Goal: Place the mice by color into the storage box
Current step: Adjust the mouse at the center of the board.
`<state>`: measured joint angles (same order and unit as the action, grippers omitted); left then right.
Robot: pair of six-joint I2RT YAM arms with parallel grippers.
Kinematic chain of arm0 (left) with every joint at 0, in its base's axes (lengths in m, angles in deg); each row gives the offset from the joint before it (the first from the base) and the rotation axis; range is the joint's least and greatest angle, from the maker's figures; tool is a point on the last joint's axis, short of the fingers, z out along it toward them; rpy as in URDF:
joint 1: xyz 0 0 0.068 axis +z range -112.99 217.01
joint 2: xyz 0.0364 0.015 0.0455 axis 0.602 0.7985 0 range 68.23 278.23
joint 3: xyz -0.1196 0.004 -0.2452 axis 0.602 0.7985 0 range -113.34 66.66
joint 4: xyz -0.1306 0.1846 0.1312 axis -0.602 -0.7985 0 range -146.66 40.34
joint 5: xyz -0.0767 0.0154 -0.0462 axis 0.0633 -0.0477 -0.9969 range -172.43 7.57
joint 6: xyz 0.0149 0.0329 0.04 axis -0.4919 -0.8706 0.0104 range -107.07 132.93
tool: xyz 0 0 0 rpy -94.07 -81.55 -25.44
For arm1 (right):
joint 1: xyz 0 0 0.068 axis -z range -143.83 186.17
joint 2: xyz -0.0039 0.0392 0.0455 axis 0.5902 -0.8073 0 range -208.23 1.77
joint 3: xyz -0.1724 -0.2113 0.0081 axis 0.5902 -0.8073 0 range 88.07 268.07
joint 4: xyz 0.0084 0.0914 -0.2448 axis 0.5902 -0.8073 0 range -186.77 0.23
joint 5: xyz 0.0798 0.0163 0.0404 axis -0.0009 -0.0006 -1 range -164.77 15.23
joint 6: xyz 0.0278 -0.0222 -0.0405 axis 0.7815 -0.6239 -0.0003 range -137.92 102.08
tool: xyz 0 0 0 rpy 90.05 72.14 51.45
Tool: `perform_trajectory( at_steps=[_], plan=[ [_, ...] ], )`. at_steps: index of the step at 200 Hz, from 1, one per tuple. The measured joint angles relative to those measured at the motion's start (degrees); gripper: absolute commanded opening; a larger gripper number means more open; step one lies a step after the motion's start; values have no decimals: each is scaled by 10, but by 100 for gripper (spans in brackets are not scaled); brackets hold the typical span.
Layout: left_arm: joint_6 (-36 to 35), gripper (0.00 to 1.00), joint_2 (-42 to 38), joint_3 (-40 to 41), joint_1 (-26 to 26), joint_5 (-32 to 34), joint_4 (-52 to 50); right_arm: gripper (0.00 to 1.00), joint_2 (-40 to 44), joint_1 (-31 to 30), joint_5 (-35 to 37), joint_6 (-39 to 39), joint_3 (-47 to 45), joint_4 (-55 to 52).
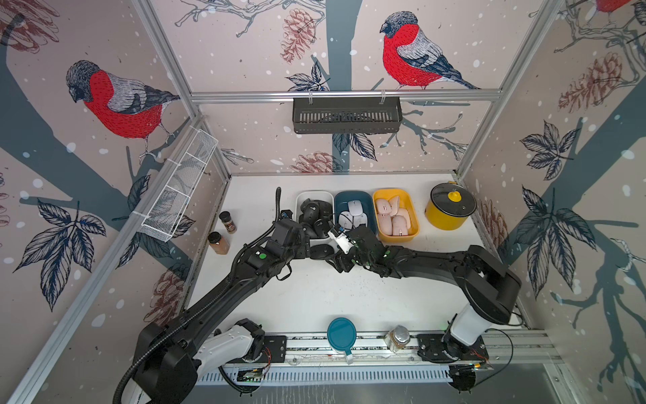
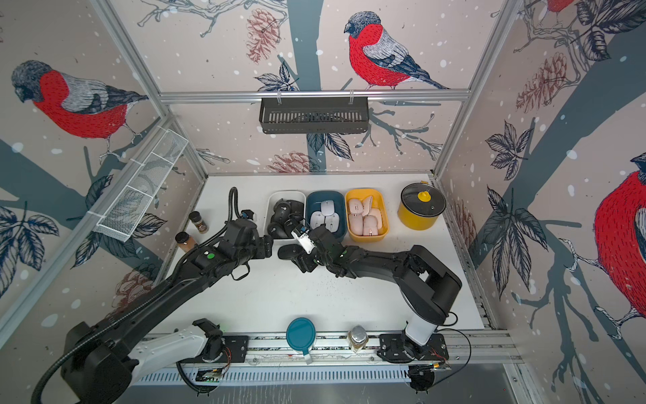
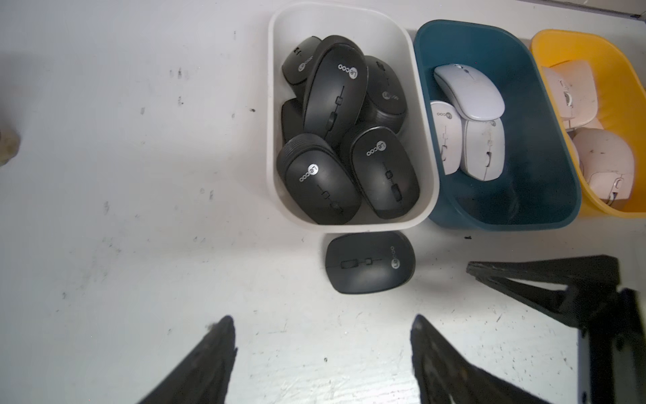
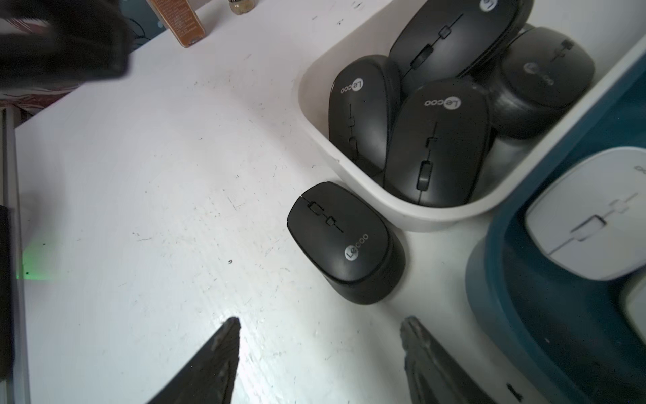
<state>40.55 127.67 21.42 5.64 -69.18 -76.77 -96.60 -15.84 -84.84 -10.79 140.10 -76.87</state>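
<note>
The loose mouse (image 3: 370,262) is matte black, oval, with a silver logo.

Inside a robotics lab test cell, staged rather than lived in: aluminium framing (image 1: 342,95) boxed around a white tabletop (image 1: 314,300), walls papered in a bullfinch-and-pinecone print (image 1: 412,52). Mounted on a slotted rail (image 1: 304,346) at the front edge, two black robot arms (image 1: 223,290), cabling and wiring left exposed. Set out as household props: yellow pot (image 1: 449,213), spice jars (image 1: 218,243), black basket (image 1: 346,115) and white mesh rack (image 1: 178,185) hung from the frame, three coloured bins (image 1: 396,238) of computer mice (image 1: 398,224), sorted black, white and pink.
</note>
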Motion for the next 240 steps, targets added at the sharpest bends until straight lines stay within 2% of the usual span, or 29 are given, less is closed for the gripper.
perform_trajectory(
  at_steps=[27, 101, 165, 240],
  plan=[
    [0, 79, -35, 10, 5, 14, -18, 74, -39, -3, 6, -28, 24, 2],
    [-1, 79, -40, 11, 5, 17, -27, 75, -102, -3, 32, -58, 63, 11],
    [-7, 79, -42, 19, 5, 13, -25, 75, -138, -10, 60, -73, 87, 12],
    [-7, 79, -48, 28, 5, 13, -18, 75, -142, -49, 46, -73, 95, -3]
  ],
)
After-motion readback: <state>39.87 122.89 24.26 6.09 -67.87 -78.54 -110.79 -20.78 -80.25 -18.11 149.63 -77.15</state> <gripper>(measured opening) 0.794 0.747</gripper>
